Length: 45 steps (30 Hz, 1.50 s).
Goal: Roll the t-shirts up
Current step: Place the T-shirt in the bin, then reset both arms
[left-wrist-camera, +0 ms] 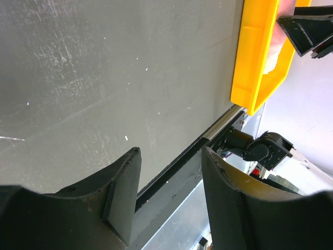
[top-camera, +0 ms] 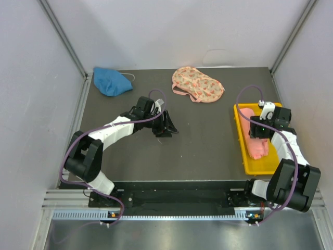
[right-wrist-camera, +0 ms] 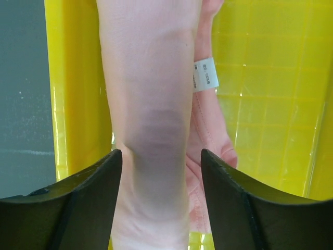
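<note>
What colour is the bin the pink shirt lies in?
The bin is bright yellow, clearest in the right wrist view.

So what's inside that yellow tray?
A rolled salmon-pink t-shirt with a white label. The right gripper straddles it; the tray floor beneath the roll is covered.

Pink t-shirt (top-camera: 258,148): rolled into a long tube, laid lengthwise in the yellow tray (top-camera: 240,138) at counter (top-camera: 208,140) right; white neck label (right-wrist-camera: 206,74) exposed.
Blue t-shirt (top-camera: 112,80): crumpled, far left.
Floral t-shirt (top-camera: 197,85): bunched, far centre.

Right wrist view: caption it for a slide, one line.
Right pincer straddling the rolled salmon-pink cloth t-shirt lying in the yellow plastic tray.
</note>
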### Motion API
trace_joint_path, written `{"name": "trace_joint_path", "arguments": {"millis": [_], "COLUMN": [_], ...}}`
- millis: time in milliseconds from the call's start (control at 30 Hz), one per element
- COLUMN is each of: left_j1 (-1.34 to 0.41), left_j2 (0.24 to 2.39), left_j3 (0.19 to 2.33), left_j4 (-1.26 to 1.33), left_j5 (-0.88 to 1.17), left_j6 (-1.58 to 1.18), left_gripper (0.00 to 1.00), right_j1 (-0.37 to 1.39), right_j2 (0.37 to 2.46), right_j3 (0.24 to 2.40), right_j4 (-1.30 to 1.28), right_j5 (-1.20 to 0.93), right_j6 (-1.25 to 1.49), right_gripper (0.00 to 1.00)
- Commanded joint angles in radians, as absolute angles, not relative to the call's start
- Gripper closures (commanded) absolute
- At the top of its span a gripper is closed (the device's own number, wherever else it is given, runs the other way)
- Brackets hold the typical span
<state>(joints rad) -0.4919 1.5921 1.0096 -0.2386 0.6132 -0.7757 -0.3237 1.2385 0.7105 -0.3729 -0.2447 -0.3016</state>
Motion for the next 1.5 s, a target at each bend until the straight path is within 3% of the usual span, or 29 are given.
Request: {"name": "trace_joint_path", "arguments": {"millis": [0, 300, 433, 467, 500, 633, 700, 767, 800, 1133, 1467], "left_j1": [-0.491, -0.491, -0.488, -0.489, -0.489, -0.479, -0.471, -0.462, -0.459, -0.456, -0.457], "left_j2": [1.562, 1.562, 1.557, 1.557, 1.555, 1.533, 1.511, 1.505, 1.496, 1.405, 1.313], "left_j3": [1.006, 1.011, 1.014, 1.014, 1.015, 1.014, 1.006, 1.006, 1.009, 0.983, 0.928], "left_j4": [-0.201, -0.206, -0.216, -0.221, -0.233, -0.281, -0.293, -0.316, -0.322, -0.400, -0.393], "left_j5": [0.621, 0.617, 0.603, 0.595, 0.589, 0.531, 0.485, 0.453, 0.433, 0.235, 0.147], "left_j6": [-0.770, -0.770, -0.759, -0.756, -0.753, -0.698, -0.677, -0.652, -0.641, -0.600, -0.598], "left_gripper": [0.45, 0.44, 0.43, 0.43, 0.42, 0.38, 0.29, 0.07, 0.01, 0.01, 0.01], "right_j1": [-0.333, -0.313, -0.201, -0.180, -0.138, -0.007, 0.064, 0.136, 0.156, 0.488, 0.500], "right_j2": [1.218, 1.169, 1.143, 1.137, 1.134, 1.105, 1.077, 1.054, 1.030, 0.930, 0.948], "right_j3": [0.798, 0.948, 1.043, 1.052, 1.063, 1.094, 1.092, 1.075, 1.065, 0.790, 0.747], "right_j4": [-0.409, -0.460, -0.491, -0.489, -0.497, -0.511, -0.511, -0.505, -0.500, -0.339, -0.250], "right_j5": [-0.224, -0.170, -0.104, -0.097, -0.089, -0.025, -0.005, 0.025, 0.028, 0.084, 0.035], "right_j6": [-0.278, -0.138, -0.095, -0.077, -0.031, 0.060, 0.116, 0.173, 0.237, 0.397, 0.427], "right_gripper": [0.37, 0.34, 0.32, 0.26, 0.01, 0.01, 0.01, 0.01, 0.01, 0.01, 0.01]}}
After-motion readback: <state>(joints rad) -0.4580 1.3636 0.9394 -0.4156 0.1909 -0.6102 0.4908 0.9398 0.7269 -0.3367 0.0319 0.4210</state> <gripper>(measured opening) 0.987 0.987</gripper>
